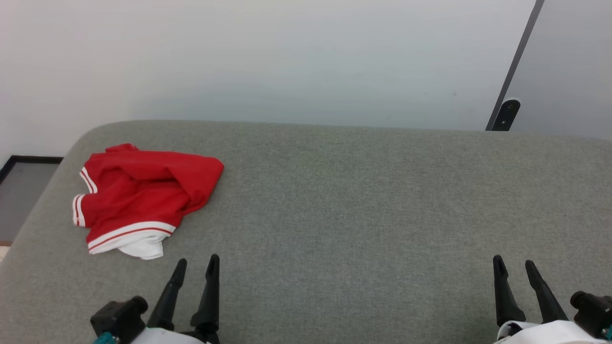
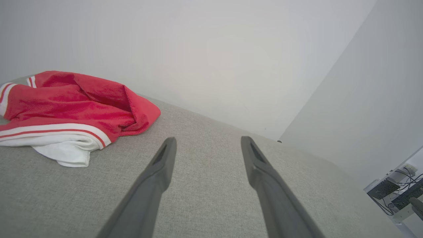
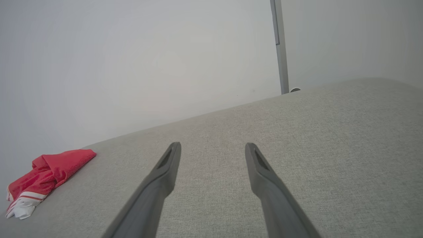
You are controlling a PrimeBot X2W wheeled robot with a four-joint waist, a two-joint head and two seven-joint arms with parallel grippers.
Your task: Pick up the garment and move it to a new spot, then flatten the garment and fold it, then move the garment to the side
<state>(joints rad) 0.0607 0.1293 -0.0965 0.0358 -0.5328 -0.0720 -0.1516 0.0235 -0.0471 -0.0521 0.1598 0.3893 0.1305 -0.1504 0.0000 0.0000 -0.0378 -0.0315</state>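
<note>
The garment [image 1: 143, 196] is a red jersey with white-and-red striped trim and a white inner flap, lying crumpled on the left part of the grey padded table [image 1: 363, 200]. My left gripper [image 1: 198, 262] stands open at the lower left, just in front of the garment and slightly to its right, not touching it. In the left wrist view the garment [image 2: 69, 109] lies up and to the left of the open left gripper [image 2: 208, 141]. My right gripper [image 1: 515, 262] stands open at the lower right, far from the cloth. The right wrist view shows the garment [image 3: 46, 175] at the far left and the right gripper [image 3: 213, 147] empty.
A pale wall rises behind the table. A dark door frame with a black stopper [image 1: 504, 114] stands at the back right. The table's left corner is rounded, with floor and a dark-edged panel [image 1: 21, 184] beyond it. Cables and equipment [image 2: 396, 188] sit off the far right.
</note>
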